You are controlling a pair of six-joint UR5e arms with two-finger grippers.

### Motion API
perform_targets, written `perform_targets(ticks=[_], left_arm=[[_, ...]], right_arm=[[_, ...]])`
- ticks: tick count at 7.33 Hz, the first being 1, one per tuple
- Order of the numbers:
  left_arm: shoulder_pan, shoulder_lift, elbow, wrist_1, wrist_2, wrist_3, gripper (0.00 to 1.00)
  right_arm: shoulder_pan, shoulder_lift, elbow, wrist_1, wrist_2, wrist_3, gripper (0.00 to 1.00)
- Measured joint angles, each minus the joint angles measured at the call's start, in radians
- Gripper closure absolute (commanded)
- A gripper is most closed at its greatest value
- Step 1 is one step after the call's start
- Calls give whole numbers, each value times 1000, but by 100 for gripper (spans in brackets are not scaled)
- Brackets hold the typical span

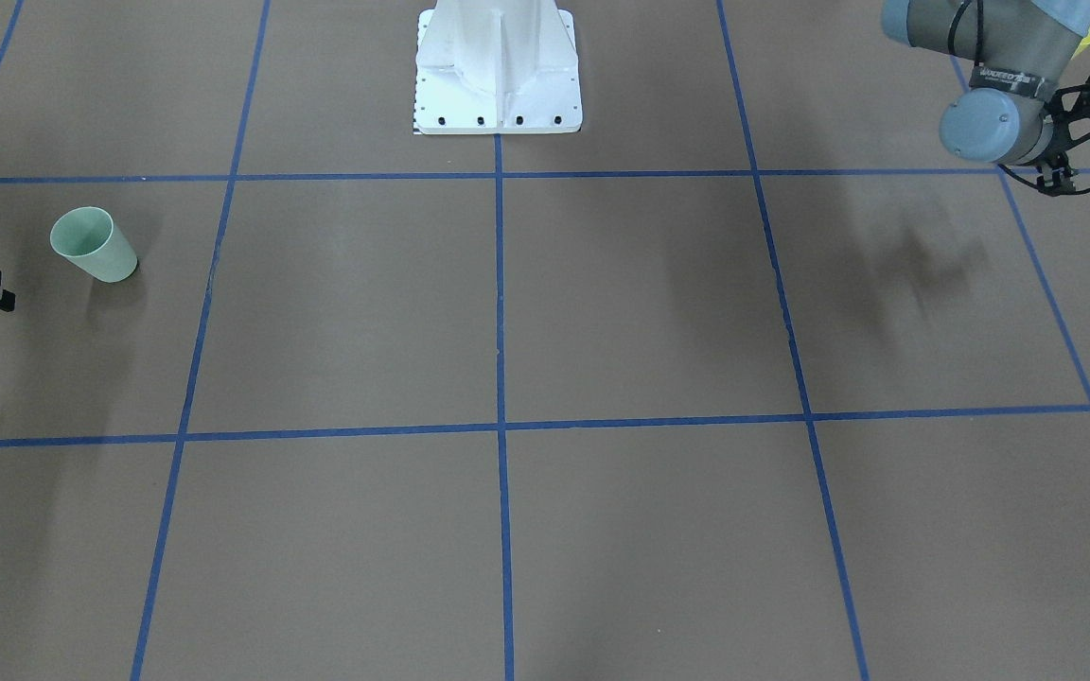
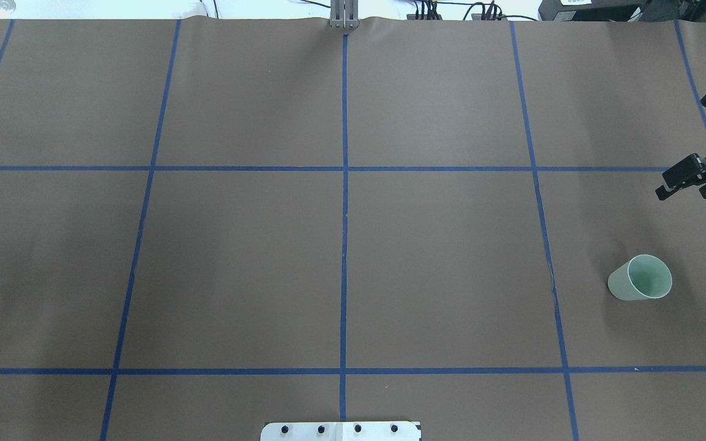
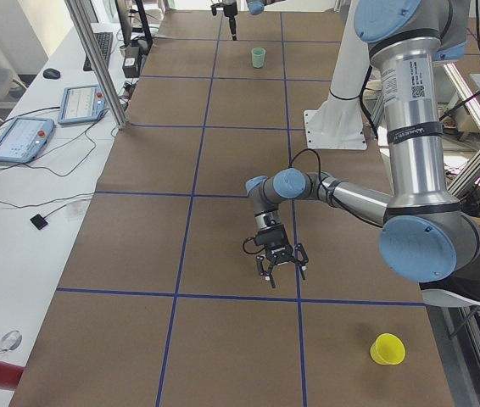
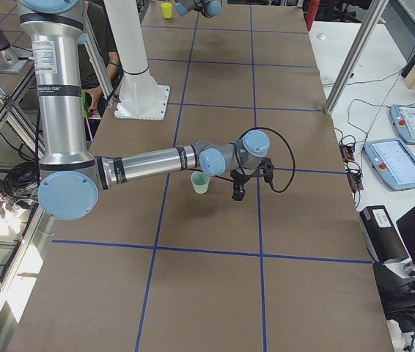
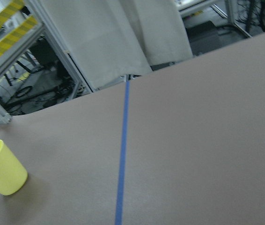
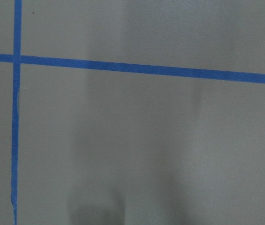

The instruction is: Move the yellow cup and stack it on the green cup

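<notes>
Green cup point(image 2: 640, 277) stands upright on the table point(image 2: 341, 263) at the robot's right end, mouth up, long axis vertical, empty. Yellow cup point(image 3: 387, 348) stands likewise at the left end, mouth up, empty. Right gripper point(image 2: 684, 147), jaws wide, hangs near the green cup without touching it. Left gripper point(image 3: 281, 270), fingers spread, holds nothing, apart from the yellow cup.

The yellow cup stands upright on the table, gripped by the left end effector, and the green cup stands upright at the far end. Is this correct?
Not quite. In the exterior left view the left end effector hangs empty, apart from the yellow cup. The rest holds: both cups stand upright, the green cup at the far end.
</notes>
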Motion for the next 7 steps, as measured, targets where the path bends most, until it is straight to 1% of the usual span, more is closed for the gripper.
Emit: perform_targets(ticks=[2, 4, 5, 6, 7], left_arm=[[66, 40, 69, 56, -81, -166, 1], [132, 47, 151, 73, -151, -311, 1], [158, 51, 188, 63, -177, -363, 1], [181, 61, 235, 21, -209, -387, 1], [212, 73, 295, -49, -240, -393, 1]], right_arm=[[-25, 6, -6, 0, -10, 1, 0], [-42, 18, -16, 0, -27, 1, 0], [-45, 22, -18, 0, -29, 1, 0], [-46, 24, -19, 0, -30, 1, 0], [-46, 24, -20, 0, -30, 1, 0]])
